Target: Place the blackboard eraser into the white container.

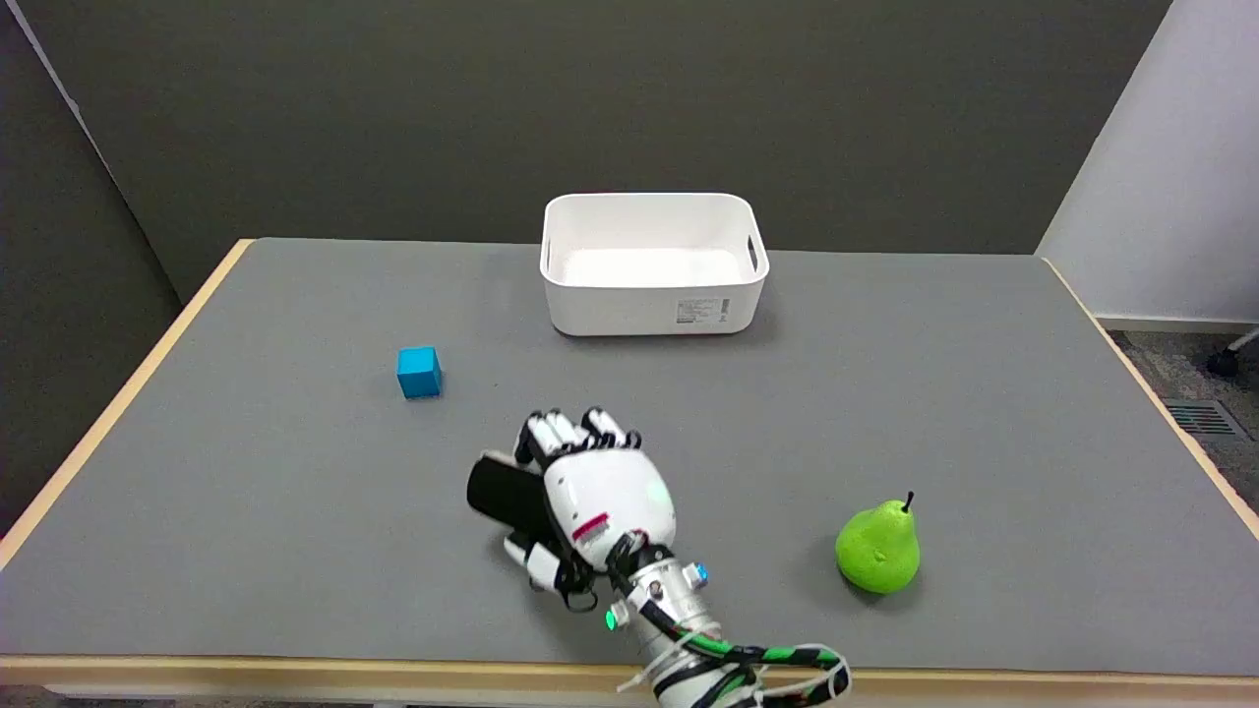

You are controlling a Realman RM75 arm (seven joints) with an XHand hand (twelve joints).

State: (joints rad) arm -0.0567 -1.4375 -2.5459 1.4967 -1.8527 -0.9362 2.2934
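The right robot hand [588,500] closes over the blackboard eraser [504,495] near the front edge of the gray tabletop [246,511], fingers curled across the top of the dark block and the thumb tucked beneath its near side. Whether the eraser has left the surface cannot be told from here. Its black end juts out to the left of the palm, soft-looking and blunt, matte against the glossy white shell of the hand.

The white container [652,264] waits well beyond the fingertips and slightly to the right, a smooth plastic tub with rounded corners, cut-out handles and a label on its near wall. A small blue cube [419,372] sits ahead and to the left; a waxy green pear [878,547] stands off to the right, beside the wrist.

Done well, this step likely means a firm, even squeeze so the overhanging end does not droop, a straight lift clear of the felt-like surface, then a carry high enough to pass the tub's near rim.
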